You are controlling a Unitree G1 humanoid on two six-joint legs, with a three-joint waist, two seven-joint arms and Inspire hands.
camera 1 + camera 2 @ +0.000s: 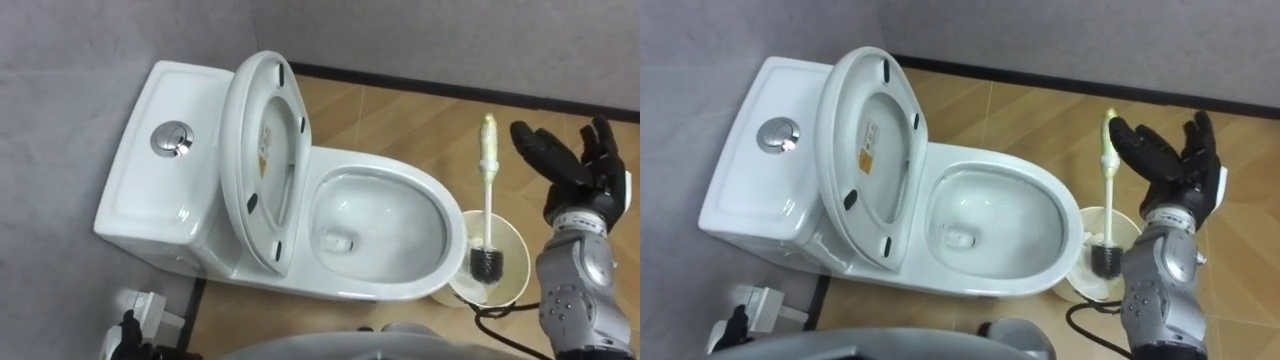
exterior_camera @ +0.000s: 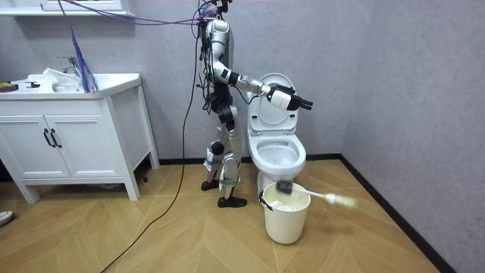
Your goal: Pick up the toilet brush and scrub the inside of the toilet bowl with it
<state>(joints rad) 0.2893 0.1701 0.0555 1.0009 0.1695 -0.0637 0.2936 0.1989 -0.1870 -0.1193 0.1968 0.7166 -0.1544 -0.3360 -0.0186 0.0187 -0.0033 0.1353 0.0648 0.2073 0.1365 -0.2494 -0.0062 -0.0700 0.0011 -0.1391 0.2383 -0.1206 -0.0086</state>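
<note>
Left eye view | brush point(image 1: 487, 200) nearly level across top of bucket point(image 1: 518, 250), just beside toilet point(image 1: 395, 172), seat raised | right robot hand point(image 1: 575, 165) spread wide near brush handle, holding nothing | left robot hand point(image 1: 124, 336) at lower-left edge, grip could not be told

The toilet point(image 1: 385, 290) is standing by the grey wall, its seat point(image 1: 262, 160) leaning up against the tank point(image 1: 165, 150); just beside the bowl's rim, the brush point(image 1: 487, 200) is nearly level across the top of a pale bucket point(image 1: 515, 262), its handle pointing toward the wall; the right hand point(image 1: 575, 165) is hovering with fingers spread, near the handle but apart from it; the left hand point(image 1: 125, 338) is showing at the lower left edge.
</note>
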